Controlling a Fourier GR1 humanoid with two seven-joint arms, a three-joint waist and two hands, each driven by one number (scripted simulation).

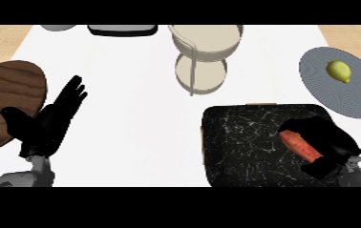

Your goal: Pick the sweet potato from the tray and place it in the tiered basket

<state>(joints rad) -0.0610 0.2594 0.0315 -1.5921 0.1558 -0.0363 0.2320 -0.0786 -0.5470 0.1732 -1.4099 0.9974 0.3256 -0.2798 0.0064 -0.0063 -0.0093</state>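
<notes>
The sweet potato (300, 145), reddish-orange and elongated, lies on the black marbled tray (239, 141) at the lower right. My right hand (330, 143) is over it with fingers curled round its right side and far end. The beige tiered basket (204, 46) stands at the top middle, its upper bowl above a lower ring. My left hand (53, 119) rests open at the left, fingers straight and pointing up, holding nothing.
A grey plate (321, 86) with a yellow lemon (339, 71) sits at the right edge. A dark wooden board (17, 91) lies at the left edge. A black-rimmed item (121, 29) and a grey bowl (58, 27) sit at the back.
</notes>
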